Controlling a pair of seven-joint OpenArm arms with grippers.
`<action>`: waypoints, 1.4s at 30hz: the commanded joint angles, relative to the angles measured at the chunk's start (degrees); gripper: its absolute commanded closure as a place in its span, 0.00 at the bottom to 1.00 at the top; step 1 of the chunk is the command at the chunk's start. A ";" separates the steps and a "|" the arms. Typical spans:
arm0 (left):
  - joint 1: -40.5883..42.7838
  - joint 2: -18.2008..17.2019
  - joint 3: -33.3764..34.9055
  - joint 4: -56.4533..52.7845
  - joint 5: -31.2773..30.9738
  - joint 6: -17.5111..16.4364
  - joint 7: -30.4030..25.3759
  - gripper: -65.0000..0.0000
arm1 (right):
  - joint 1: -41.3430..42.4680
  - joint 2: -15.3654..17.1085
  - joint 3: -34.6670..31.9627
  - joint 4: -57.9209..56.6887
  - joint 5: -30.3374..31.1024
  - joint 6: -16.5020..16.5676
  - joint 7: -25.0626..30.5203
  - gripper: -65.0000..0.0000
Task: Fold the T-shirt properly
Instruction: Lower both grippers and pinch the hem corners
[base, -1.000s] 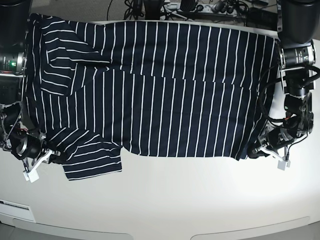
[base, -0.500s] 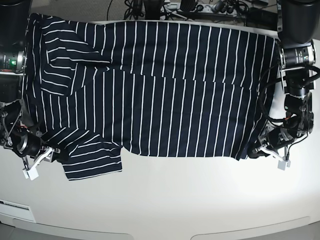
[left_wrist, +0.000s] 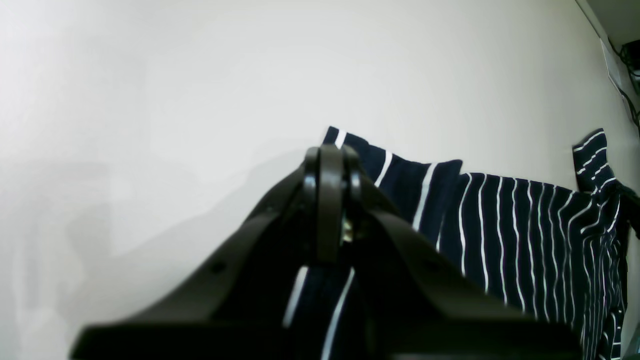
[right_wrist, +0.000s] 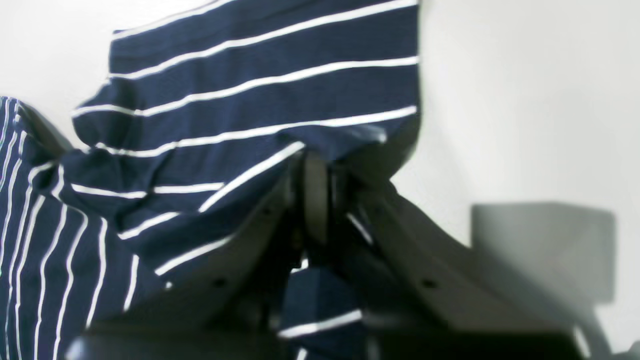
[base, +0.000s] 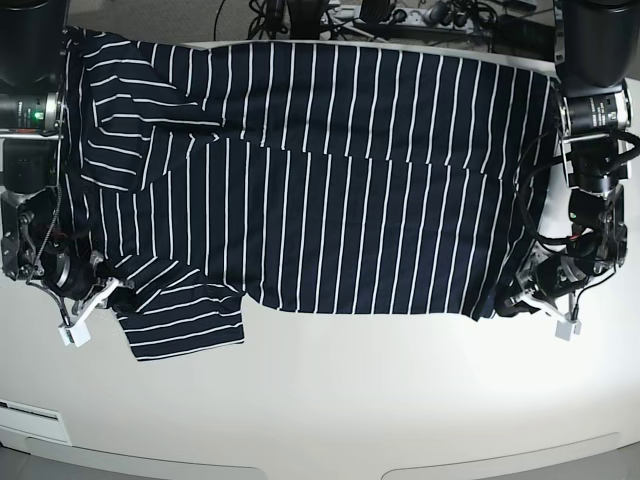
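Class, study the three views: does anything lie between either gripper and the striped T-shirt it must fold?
Nothing visible does. The left gripper is shut on the T-shirt at its near hem corner, and the right gripper is closing on the cloth by the near sleeve. The white table around the shirt shows nothing else.

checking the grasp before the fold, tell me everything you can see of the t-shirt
The T-shirt is dark navy cloth with thin white stripes, spread wide and mostly flat on the white table. A crease runs across its middle, and one sleeve sticks out toward the front edge, slightly rumpled. The left gripper is shut on a corner of the hem, and the right gripper is closing on bunched cloth by the sleeve. Both spots are lifted and wrinkled.
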 joint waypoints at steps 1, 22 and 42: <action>0.61 -0.15 0.39 -0.59 4.70 1.97 5.42 1.00 | 1.75 1.40 0.35 0.92 1.22 0.52 2.71 1.00; 0.09 -1.49 0.39 3.87 -6.36 -7.76 10.27 1.00 | 9.05 7.85 0.35 1.51 40.25 0.52 -46.99 1.00; 8.17 -16.46 0.37 37.18 -35.67 -11.86 26.27 1.00 | 1.70 14.34 0.35 5.53 40.25 0.52 -48.19 1.00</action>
